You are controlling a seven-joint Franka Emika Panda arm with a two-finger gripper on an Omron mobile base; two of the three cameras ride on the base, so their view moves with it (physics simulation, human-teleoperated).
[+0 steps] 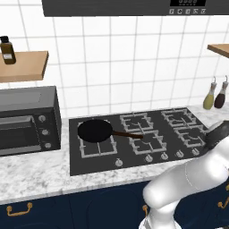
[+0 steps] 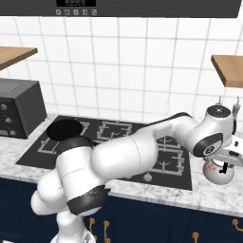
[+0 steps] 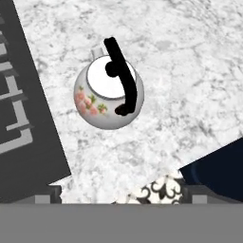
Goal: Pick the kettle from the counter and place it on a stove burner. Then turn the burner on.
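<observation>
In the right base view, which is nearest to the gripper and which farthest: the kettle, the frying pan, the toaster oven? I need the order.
1. The kettle, on the counter right of the stove, just under the gripper.
2. The frying pan, on the stove's left burner.
3. The toaster oven, at the far left.

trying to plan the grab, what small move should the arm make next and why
Probably a straight descent onto the kettle, lining the fingers up across its black handle. In the hand view the kettle sits upright on the counter beside the stove, directly below the camera and not yet held. In the right base view the gripper hovers just above it.
</observation>
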